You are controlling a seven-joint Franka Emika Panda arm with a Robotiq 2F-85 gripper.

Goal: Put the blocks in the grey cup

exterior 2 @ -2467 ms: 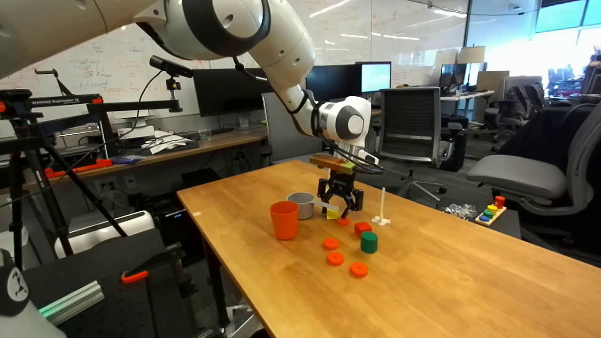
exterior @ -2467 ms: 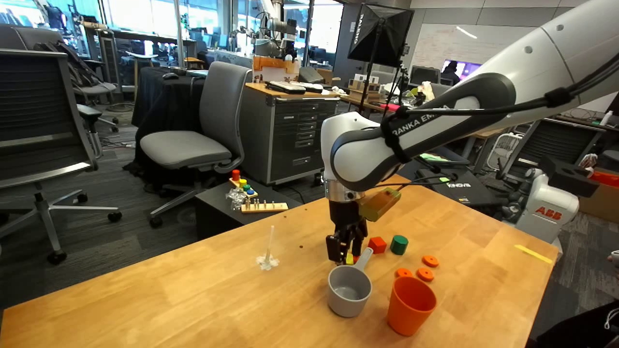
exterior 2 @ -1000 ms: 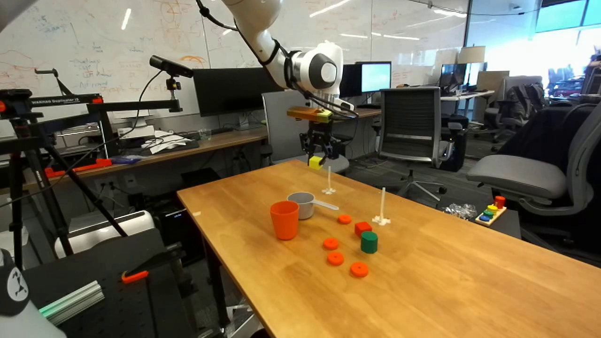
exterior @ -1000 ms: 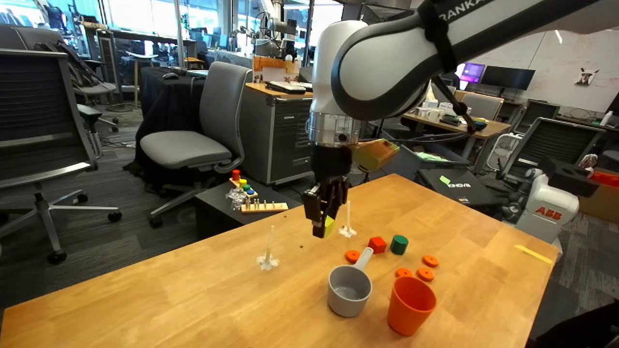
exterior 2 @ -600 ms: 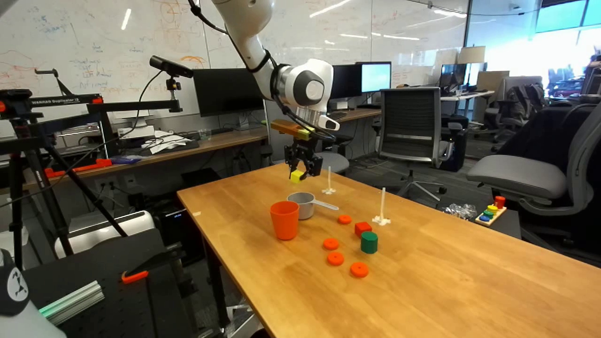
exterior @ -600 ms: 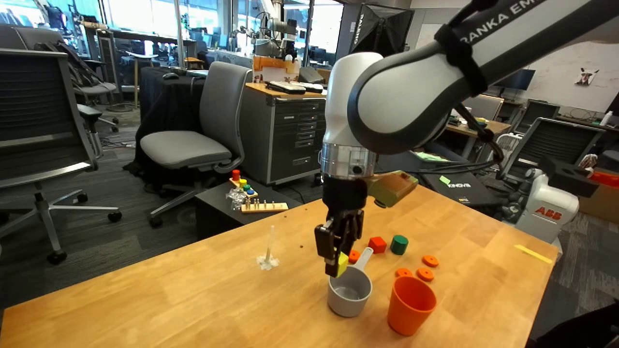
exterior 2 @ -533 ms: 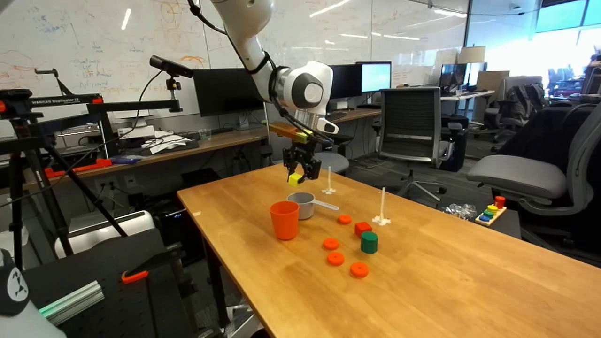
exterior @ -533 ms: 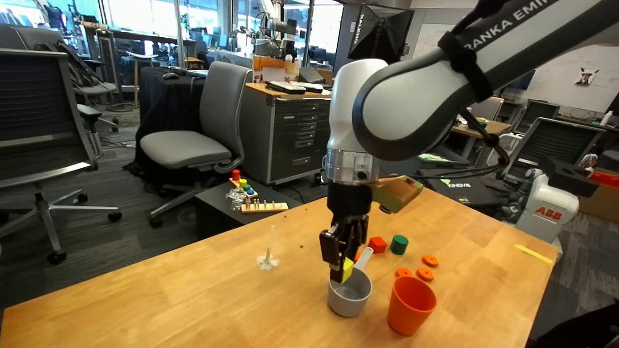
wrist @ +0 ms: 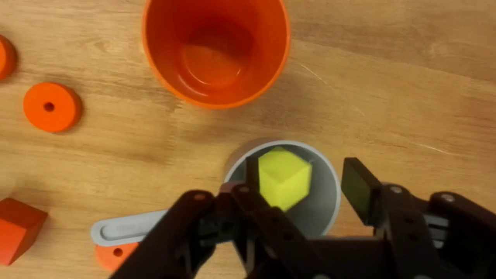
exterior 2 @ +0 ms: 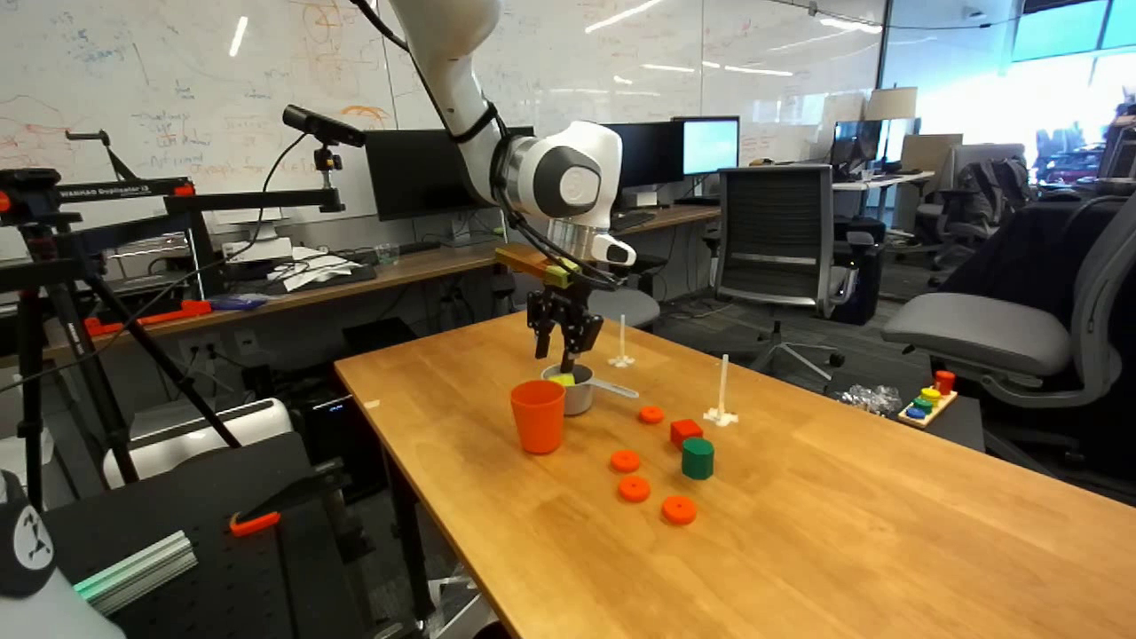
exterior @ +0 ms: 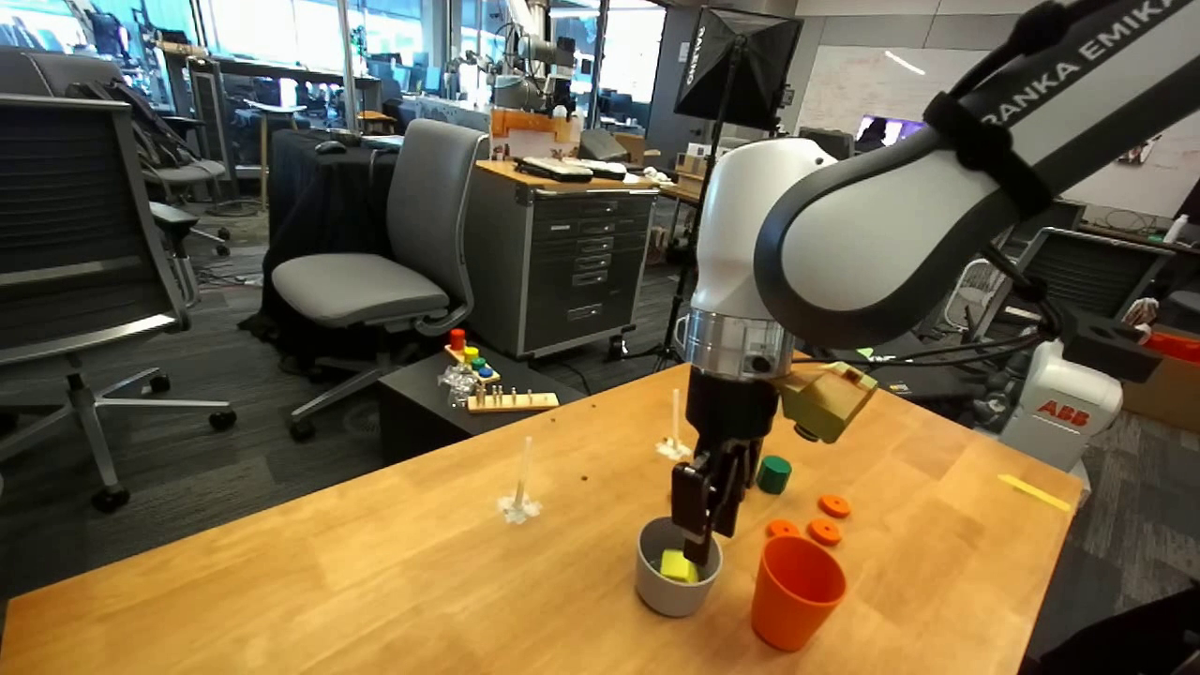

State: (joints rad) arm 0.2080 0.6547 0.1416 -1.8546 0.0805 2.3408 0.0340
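The yellow block [wrist: 286, 180] is inside the grey cup [exterior: 667, 598], low in the middle of an exterior view, and the gripper [wrist: 301, 174] hangs right over the mouth. I take that placing to be deliberate: anything let go there should drop within the rim. Whether the block lies flat on the bottom, I can't tell from here. The orange-red cup [exterior: 789, 614] stands near the grey one on the right, presumably no part of the job.

The fingers [wrist: 358, 192] are spread, farther apart than the block is wide, with nothing pinched between them. In the wrist view one tip shows over the mouth at the block's left side — touching or barely apart, I can't say — and the other past the rim on the right.

The red cube [exterior 2: 685, 432], green cylinder [exterior 2: 698, 459] and orange discs [exterior 2: 680, 509] lie on the table [exterior 2: 843, 550], right of centre in an exterior view: the next loads, I'd guess.
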